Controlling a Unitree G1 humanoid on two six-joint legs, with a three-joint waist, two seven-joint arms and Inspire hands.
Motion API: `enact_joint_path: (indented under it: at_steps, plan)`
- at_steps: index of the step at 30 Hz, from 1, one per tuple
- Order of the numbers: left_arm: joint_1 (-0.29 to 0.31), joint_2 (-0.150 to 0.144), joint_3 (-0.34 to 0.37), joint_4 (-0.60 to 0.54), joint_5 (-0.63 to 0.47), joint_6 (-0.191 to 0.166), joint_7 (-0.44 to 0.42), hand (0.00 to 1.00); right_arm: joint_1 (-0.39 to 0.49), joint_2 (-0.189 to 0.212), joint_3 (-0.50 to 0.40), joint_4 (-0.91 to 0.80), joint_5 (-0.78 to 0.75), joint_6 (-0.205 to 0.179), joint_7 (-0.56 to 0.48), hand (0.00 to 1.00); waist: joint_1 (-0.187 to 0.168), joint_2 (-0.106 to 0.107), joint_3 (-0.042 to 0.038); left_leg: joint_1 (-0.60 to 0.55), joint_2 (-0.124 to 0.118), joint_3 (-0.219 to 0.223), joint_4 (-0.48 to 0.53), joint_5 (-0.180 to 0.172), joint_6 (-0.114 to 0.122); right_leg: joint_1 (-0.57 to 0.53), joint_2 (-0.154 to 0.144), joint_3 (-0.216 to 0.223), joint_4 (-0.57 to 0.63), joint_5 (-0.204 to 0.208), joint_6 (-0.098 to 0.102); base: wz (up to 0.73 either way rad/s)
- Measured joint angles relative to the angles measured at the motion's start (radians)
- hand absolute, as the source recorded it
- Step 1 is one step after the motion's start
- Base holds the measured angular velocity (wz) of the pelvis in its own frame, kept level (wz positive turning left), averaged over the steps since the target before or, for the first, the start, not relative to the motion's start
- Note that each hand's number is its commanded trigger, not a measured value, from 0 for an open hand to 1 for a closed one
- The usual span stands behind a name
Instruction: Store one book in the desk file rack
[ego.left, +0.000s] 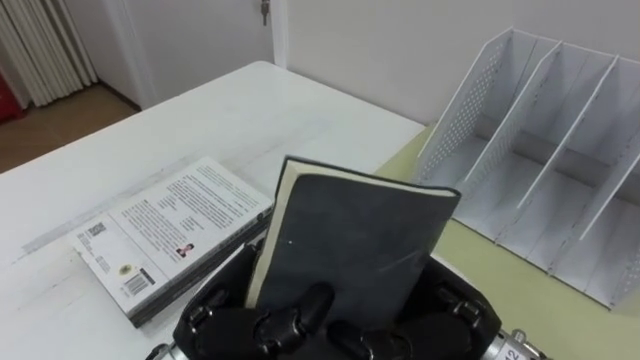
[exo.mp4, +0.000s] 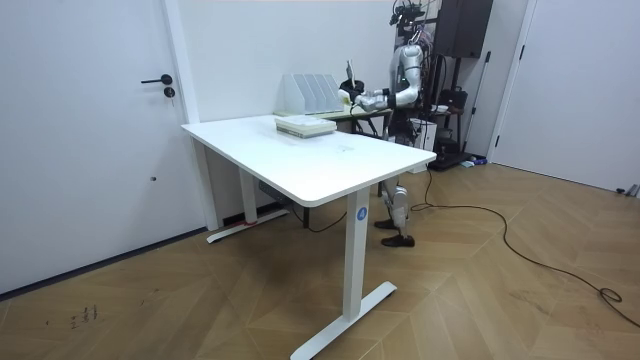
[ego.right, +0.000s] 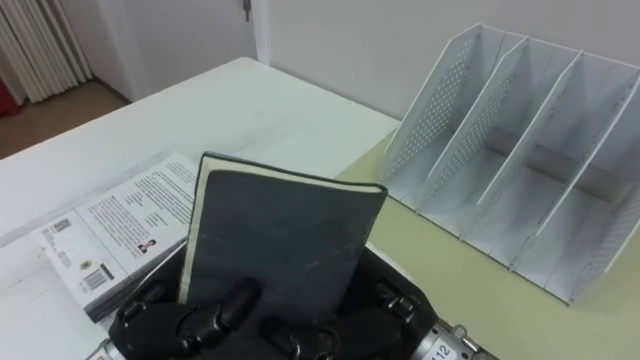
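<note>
The pick-up is done: the grey book (ego.left: 345, 240) is off the surface (ego.left: 220, 110) and stands upright in front of me, its bottom edge down in my hands and its cover facing me. My left hand (ego.left: 225, 325) has it from the lower left, with the fingers (ego.left: 300, 310) curled over the front cover and pinching it. My right hand (ego.left: 455, 305) sits against the book's lower right corner, but the book hides enough of it that I cannot tell how far it is open or closed.

Storing it has not begun. The rack (ego.left: 480, 100) stands ahead and to my right on the green surface (ego.left: 500, 285), apart from the book, and every slot I can see in it is empty. A second book (ego.left: 170, 235) lies flat on the white surface just to my left, and I judge it is not part of this job, as only one book is asked for.

As I see it, what is left is the larger half: swing the book over to the right, line its bottom edge up with one slot between two dividers, lower it in and let go.
</note>
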Motion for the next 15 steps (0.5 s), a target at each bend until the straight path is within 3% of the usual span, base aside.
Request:
enact_joint_path:
  at_steps: [14,15]
  plan:
    - [-0.001,0.011,-0.005,0.003,-0.017,-0.006,0.001,0.99,-0.026,-0.025,0.016,0.000,0.000,0.000,-0.008,1.00,0.001,0.000,0.0007,-0.035,0.000,0.000,0.021,0.000,0.000,-0.036,-0.003,0.000,0.025,0.000,0.000,0.00]
    - [-0.001,0.012,-0.005,0.003,-0.017,-0.006,0.001,0.64,-0.026,-0.025,0.016,0.000,0.000,0.000,-0.008,1.00,0.000,0.000,0.0007,-0.035,0.000,0.000,0.021,0.000,0.000,-0.036,-0.003,0.000,0.026,0.000,0.000,0.00]
